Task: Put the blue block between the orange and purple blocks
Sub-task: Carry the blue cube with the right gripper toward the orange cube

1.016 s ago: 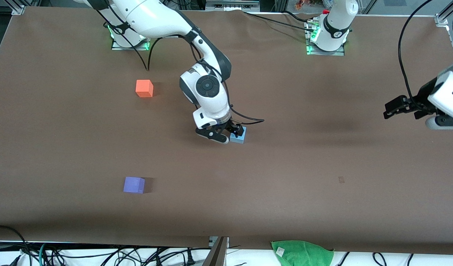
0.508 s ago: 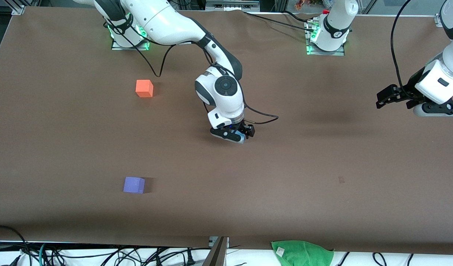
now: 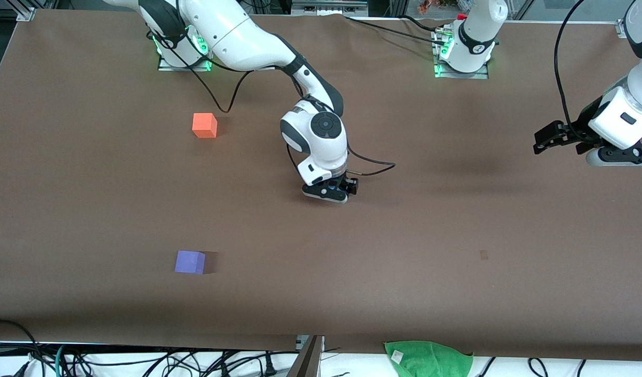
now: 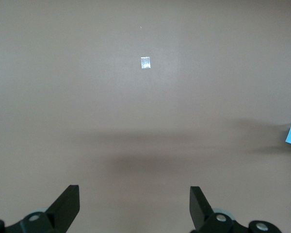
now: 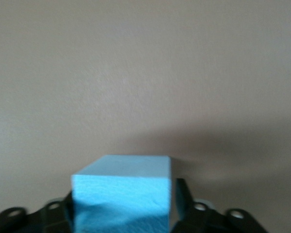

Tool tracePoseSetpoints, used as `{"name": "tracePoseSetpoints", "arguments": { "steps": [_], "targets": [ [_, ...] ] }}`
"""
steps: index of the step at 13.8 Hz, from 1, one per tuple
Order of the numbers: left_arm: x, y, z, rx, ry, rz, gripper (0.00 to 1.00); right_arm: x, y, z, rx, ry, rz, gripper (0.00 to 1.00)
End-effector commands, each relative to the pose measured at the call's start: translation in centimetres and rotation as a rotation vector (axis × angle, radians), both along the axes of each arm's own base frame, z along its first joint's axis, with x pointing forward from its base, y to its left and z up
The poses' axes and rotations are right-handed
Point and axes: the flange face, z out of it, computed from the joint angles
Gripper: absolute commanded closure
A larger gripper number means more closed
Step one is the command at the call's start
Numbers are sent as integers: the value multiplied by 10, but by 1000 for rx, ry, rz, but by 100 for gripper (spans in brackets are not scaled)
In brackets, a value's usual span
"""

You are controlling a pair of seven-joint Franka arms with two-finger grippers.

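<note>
Blue block [image 5: 121,194] between right gripper [image 3: 334,195] fingers, mid-table

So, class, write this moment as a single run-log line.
right gripper: closing on blue block, mid-table | left gripper: open, waiting at its table end | orange block, purple block: untouched

The blue block [image 5: 121,194] looks matte, perhaps foam — like the orange block [image 3: 204,125]; the table [image 3: 457,235] is dull brown covering.
</note>
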Motion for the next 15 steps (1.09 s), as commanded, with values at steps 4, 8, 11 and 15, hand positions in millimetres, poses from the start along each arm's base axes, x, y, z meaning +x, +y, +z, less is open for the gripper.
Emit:
{"name": "tracePoseSetpoints", "arguments": {
  "steps": [4, 8, 11, 15],
  "targets": [
    [-4, 2, 1, 19, 23, -3, 0, 62, -79, 59, -94, 86, 142, 95],
    [-4, 2, 1, 19, 23, -5, 0, 97, -216, 102, -110, 200, 264, 94],
    [-4, 0, 1, 20, 24, 0, 0, 86, -335, 96, -116, 235, 307, 94],
    [-4, -1, 4, 20, 23, 1, 0, 41, -384, 54, -99, 240, 265, 93]
  ]
}}
